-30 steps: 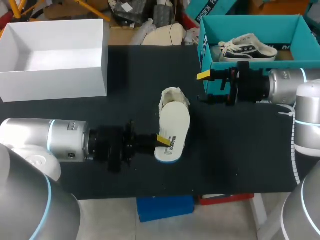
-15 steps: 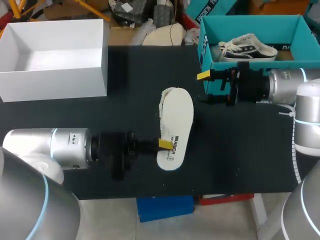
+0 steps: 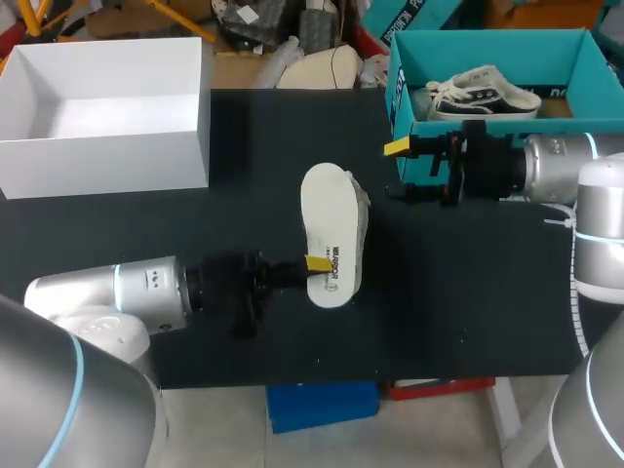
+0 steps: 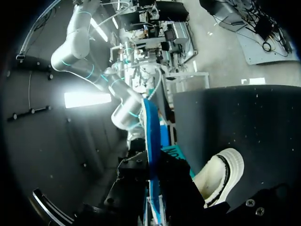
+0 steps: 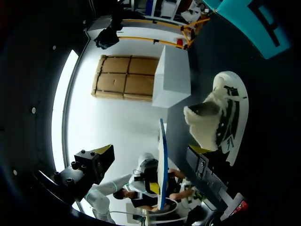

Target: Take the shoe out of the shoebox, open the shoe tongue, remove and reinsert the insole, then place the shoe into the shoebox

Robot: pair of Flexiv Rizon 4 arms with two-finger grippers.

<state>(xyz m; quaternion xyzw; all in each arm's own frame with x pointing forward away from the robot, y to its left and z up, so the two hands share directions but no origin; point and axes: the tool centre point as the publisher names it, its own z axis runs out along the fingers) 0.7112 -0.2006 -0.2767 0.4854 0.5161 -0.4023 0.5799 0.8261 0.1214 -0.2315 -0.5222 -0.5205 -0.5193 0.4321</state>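
Firmly clamped on the narrower end of the white insole (image 3: 329,229), your left gripper (image 3: 315,264) holds it lifted off the black table (image 3: 468,292). The insole runs crosswise to the fingers. In the left wrist view it stands edge-on between the dark fingers, showing a blue rim. Just beside and partly under the raised insole, the shoe (image 4: 218,172) lies on the table with its fleecy lining showing. Your right gripper (image 5: 149,154) stands wide open and empty, well apart from the shoe, with the insole and shoe ahead of it. It is just beside the front corner of the teal shoebox (image 3: 492,39). A second shoe (image 3: 483,91) lies inside that box. A white box (image 3: 107,156) sits well beyond the left gripper.
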